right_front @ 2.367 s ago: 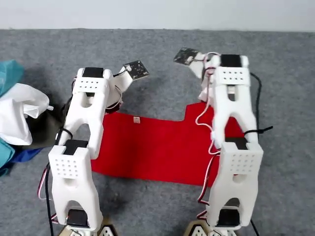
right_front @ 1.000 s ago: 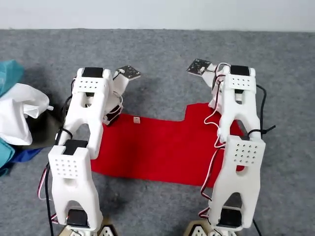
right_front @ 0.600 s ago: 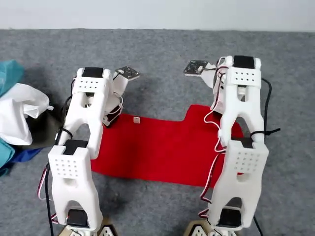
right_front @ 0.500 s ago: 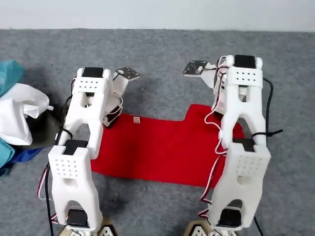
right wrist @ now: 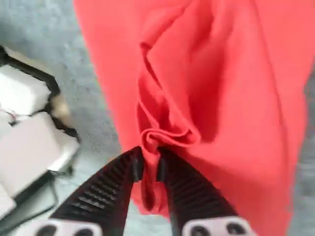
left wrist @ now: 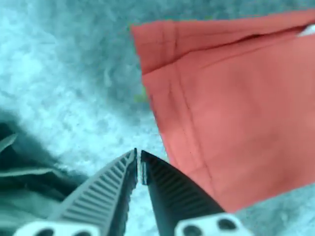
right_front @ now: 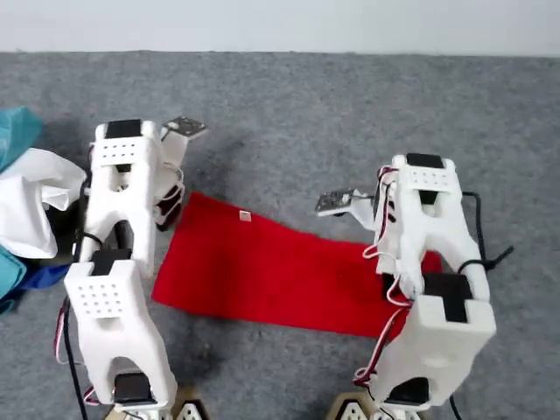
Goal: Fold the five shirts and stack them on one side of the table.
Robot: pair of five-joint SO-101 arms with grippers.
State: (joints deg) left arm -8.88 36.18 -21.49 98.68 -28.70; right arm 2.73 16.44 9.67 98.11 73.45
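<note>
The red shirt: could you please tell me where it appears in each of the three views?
High view: the red shirt lies across mid-table, between the two arms.
Left wrist view: its hemmed corner lies beside the shut left gripper, apart from it.
Right wrist view: a bunched fold is pinched in the right gripper.
Shared landmark: the grey table surface around the shirt.

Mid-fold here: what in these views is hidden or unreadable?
High view: the right arm covers the right end of the red cloth shirt.
High view: the frame edge cuts the heap of teal, white and blue garments; count unknown.
Right wrist view: bunched folds hide how many layers the shut jaws pinch.
Left wrist view: dark cloth cropped, blurred.
</note>
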